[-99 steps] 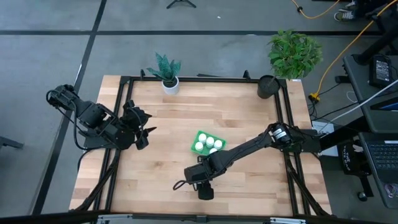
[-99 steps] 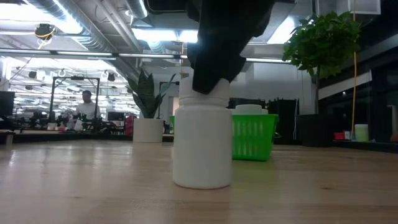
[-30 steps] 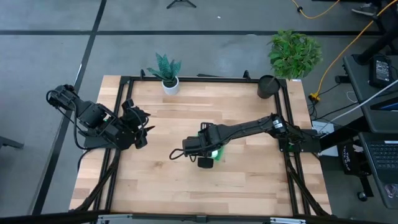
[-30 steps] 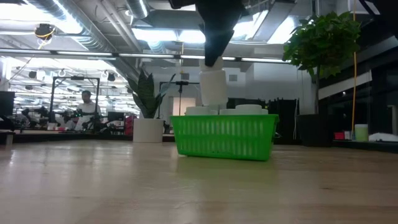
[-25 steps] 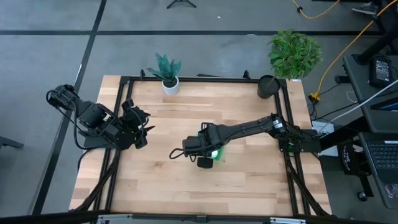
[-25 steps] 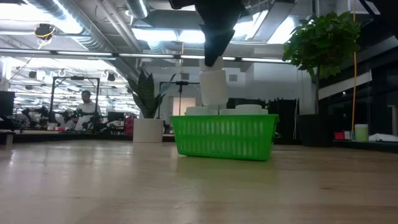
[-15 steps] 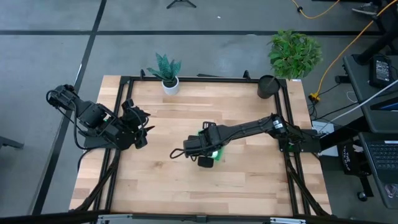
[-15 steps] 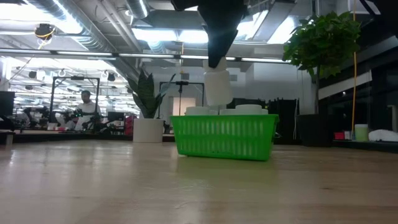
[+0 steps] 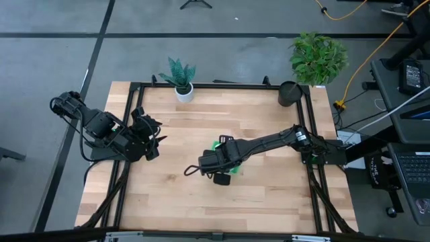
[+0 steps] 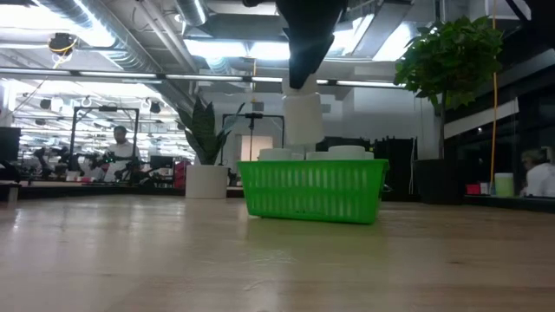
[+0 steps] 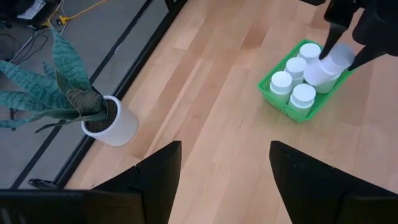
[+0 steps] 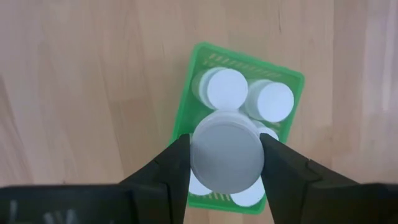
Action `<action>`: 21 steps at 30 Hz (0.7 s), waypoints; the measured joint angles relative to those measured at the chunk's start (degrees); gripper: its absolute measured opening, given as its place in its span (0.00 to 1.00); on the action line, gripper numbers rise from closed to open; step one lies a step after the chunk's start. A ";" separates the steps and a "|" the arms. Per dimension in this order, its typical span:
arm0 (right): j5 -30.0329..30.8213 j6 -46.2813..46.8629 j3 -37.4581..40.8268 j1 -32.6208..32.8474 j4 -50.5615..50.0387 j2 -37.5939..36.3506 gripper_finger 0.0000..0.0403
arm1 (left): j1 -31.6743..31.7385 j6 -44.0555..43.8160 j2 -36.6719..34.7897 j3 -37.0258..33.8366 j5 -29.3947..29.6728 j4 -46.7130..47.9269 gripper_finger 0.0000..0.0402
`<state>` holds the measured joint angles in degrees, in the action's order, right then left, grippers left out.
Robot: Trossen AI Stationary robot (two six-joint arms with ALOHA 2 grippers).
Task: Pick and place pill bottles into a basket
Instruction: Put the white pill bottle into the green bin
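— What does your claw hold at this moment?

— My right gripper (image 12: 226,163) pinches one pill bottle (image 12: 227,155) between its two fingers (image 12: 171,167). The bottle hangs upright in the air, directly above the basket (image 10: 313,189), with its bottom higher than the green rim. In the low view there is no clear gap between the held bottle (image 10: 303,120) and the caps under it.

— And the other bottles?

— They stand already inside the basket (image 11: 297,114). In the left wrist view I count four white caps (image 11: 304,94) there, close together. The held bottle covers part of the basket, so I cannot say if one more is under it.

— Where is the basket on the table?

— It sits near the middle of the wooden table (image 9: 181,195). In the high view my right arm reaches across from the right side and covers most of it.

— What about your left side?

— My left gripper (image 9: 152,138) waits at the left edge of the table, well apart from the basket, with its fingers (image 11: 155,171) spread and nothing between them. A white plant pot (image 11: 114,122) stands at the far edge of the table.
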<state>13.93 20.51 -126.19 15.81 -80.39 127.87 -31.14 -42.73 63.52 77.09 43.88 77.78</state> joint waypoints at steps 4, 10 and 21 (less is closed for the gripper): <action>-0.47 0.00 0.40 0.00 1.35 0.00 0.38 | 0.00 -0.01 -0.01 0.01 0.00 0.02 0.59; -1.98 0.25 4.77 0.01 3.07 -0.02 0.38 | 0.00 -0.01 0.01 -0.01 -0.39 0.04 0.59; -2.72 -0.93 6.02 -0.55 6.88 -0.02 0.38 | 0.00 1.07 -0.01 -0.01 -0.41 0.04 0.59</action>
<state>11.21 19.58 -120.17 15.26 -73.51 127.85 -31.14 -41.66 63.51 77.08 43.47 77.82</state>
